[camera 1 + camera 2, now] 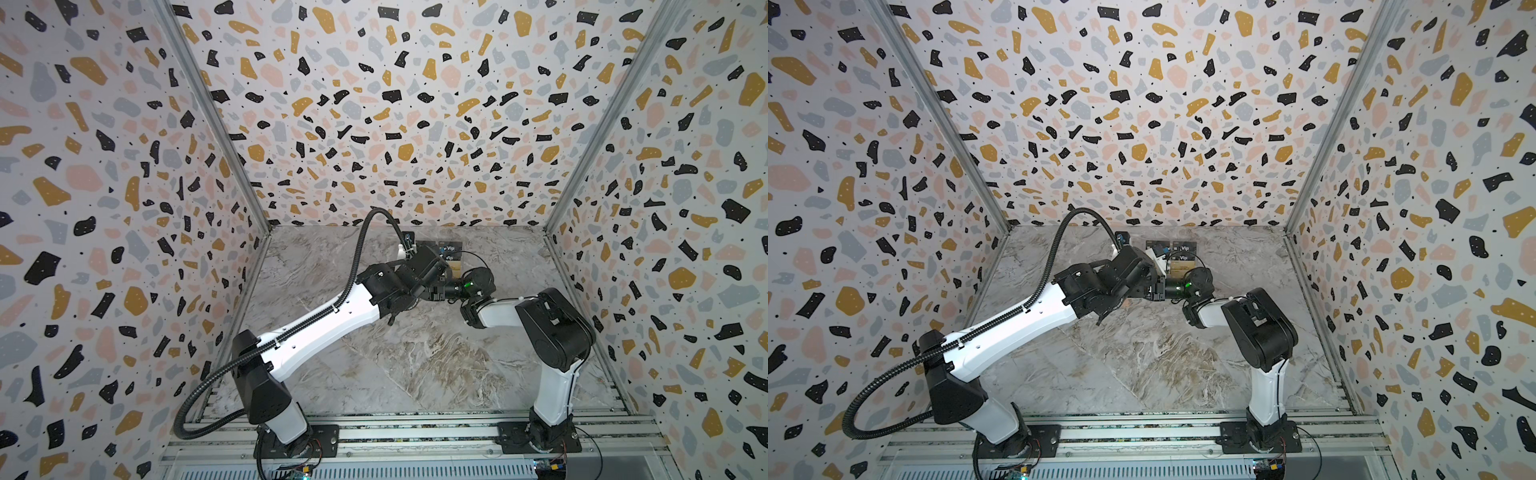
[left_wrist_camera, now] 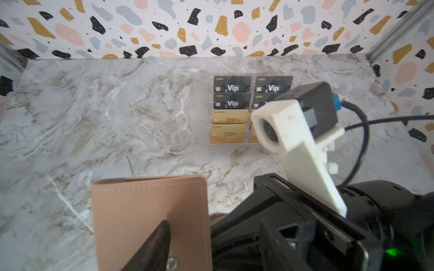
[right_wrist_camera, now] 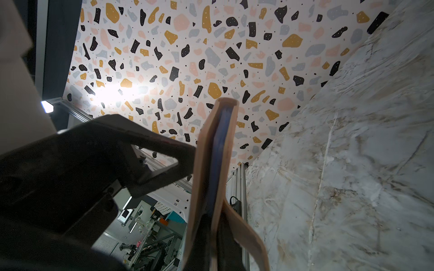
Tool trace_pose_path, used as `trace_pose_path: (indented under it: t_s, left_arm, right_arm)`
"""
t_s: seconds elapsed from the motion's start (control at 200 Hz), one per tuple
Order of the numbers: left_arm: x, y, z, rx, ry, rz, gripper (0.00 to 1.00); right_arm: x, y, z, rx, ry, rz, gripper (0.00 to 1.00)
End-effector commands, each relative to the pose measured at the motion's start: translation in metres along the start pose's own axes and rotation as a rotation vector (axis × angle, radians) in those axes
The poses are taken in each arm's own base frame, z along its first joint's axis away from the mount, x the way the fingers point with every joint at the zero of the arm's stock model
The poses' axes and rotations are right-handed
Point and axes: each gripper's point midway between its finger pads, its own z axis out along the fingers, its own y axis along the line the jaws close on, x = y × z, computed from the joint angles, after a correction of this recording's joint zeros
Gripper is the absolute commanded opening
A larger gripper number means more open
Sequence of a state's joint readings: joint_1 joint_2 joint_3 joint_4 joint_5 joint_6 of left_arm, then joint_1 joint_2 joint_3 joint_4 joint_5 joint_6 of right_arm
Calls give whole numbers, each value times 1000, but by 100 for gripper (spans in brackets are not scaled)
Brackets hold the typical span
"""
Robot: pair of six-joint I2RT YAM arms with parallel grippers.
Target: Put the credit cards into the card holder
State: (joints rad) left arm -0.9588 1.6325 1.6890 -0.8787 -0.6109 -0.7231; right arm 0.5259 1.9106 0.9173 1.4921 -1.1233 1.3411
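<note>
In both top views the left arm (image 1: 316,324) reaches from the front edge of the marble worktop (image 1: 374,353), left of middle, toward the centre. There the left gripper (image 1: 432,291) meets the other one a little in front of the back edge. Both dark fingers (image 2: 155,241) of it show, one laid against the outer cover of the card holder (image 2: 150,211). Those jaws stand apart and do not pinch the cover. The card holder is a tan-pink booklet, hidden under the wrists in the top views. The right wrist view shows it edge-on, covers nearly together with blue sleeves between them, its strap tab (image 3: 246,232) hanging loose and curling away — apart from the marble beside it. Just behind the meeting grippers, near the middle of the back edge, the credit cards (image 2: 231,102) sit in a clear stand (image 2: 234,143) in two columns. Black "Vip" ones fill the tiers toward the back edge and gold ones the tiers in front; a white camera mount (image 2: 293,131) partly covers the right column. The right gripper (image 3: 212,231) is clamped on the card holder at the end where the strap springs from — one finger on each side of a single cover. The right arm (image 1: 552,332) folds back to the front edge, right of middle.
</note>
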Motion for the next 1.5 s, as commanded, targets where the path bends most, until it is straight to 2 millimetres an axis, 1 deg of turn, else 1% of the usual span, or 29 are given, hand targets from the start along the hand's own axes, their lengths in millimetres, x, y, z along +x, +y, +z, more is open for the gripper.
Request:
trace_pose_path:
  t_s: [0.0, 0.08, 0.31, 0.375, 0.39, 0.456, 0.601, 0.726, 0.846, 0.931, 0.991, 1.041, 1.116, 1.242, 1.497]
  left_arm:
    - [-9, 19, -11, -130, -47, 49, 62]
    - [-10, 18, -15, -159, -53, 80, 62]
    - [4, 12, -3, -154, -11, 98, 64]
    - [8, 14, 0, -171, -5, 113, 66]
    - [9, 14, 1, -174, -3, 116, 67]
    - [14, 15, 5, -189, 4, 129, 67]
    - [19, 21, 8, -220, 13, 151, 70]
    - [24, 24, 11, -223, 27, 153, 70]
    - [22, 32, 9, -234, 20, 145, 66]
    - [20, 42, 7, -250, 17, 146, 60]
    - [19, 49, 7, -264, 16, 147, 53]
    - [18, 54, 5, -274, 14, 148, 51]
    - [15, 58, 2, -280, 6, 149, 48]
    - [13, 62, 0, -285, 3, 158, 45]
    - [12, 72, -4, -271, 16, 155, 27]
  right_arm:
    - [-11, 14, 1, -4, -25, -80, 0]
    - [-12, 10, 2, 10, -26, -77, 0]
    - [-13, 8, 5, 39, -31, -83, 0]
    - [-14, 10, 5, 41, -31, -101, 0]
    - [-13, 6, 5, 53, -27, -78, 0]
    - [-12, 7, 5, 54, -23, -81, 0]
    - [-11, 9, 5, 50, -22, -85, 0]
    - [-10, 9, 4, 53, -22, -81, 0]
    - [-9, 7, 4, 53, -21, -76, 0]
    - [-9, 7, 4, 52, -18, -74, 0]
    - [-10, 7, 4, 53, -19, -74, 0]
    - [-10, 7, 5, 54, -18, -70, 0]
    - [-10, 5, 5, 55, -17, -68, 0]
    - [-11, 4, 5, 57, -17, -64, 0]
    - [-10, 3, 5, 61, -13, -60, 0]
